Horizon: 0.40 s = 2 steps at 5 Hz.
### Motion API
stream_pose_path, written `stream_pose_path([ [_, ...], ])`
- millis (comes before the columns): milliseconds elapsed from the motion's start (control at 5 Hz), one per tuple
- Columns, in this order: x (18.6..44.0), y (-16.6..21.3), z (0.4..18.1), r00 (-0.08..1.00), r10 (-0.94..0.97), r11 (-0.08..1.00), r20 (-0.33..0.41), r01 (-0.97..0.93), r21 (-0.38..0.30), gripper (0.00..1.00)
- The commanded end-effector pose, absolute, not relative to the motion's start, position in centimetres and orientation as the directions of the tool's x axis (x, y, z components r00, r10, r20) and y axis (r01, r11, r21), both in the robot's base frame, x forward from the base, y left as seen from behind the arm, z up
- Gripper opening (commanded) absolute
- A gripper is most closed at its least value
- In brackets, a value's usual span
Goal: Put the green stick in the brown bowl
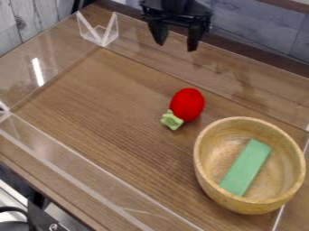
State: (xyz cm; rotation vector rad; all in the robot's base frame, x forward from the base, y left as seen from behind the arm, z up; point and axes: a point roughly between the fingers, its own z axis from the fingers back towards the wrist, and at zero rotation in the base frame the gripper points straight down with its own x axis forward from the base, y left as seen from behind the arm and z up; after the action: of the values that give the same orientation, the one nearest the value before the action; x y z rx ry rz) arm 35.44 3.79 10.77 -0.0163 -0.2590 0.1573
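Observation:
The green stick (pixel 248 167) lies flat inside the brown bowl (pixel 208 139), which stands at the right front of the wooden table. My gripper (pixel 175 41) hangs high at the back of the table, well apart from the bowl. Its two dark fingers (pixel 157 34) point down with a gap between them and hold nothing.
A red round object (pixel 186 102) with a small green stub (pixel 173 120) lies left of the bowl near the table's middle. Clear acrylic walls (pixel 49 68) ring the table, with a folded clear piece (pixel 97 30) at the back left.

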Motion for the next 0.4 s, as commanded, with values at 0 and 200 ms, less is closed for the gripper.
stream_pose_path([
  [0,36.3,2.6,14.3,0.935,0.136,0.991,0.329,-0.123,-0.059,1.0],
  [200,36.5,3.9,15.3,0.939,0.094,0.995,0.332,-0.074,-0.073,1.0],
])
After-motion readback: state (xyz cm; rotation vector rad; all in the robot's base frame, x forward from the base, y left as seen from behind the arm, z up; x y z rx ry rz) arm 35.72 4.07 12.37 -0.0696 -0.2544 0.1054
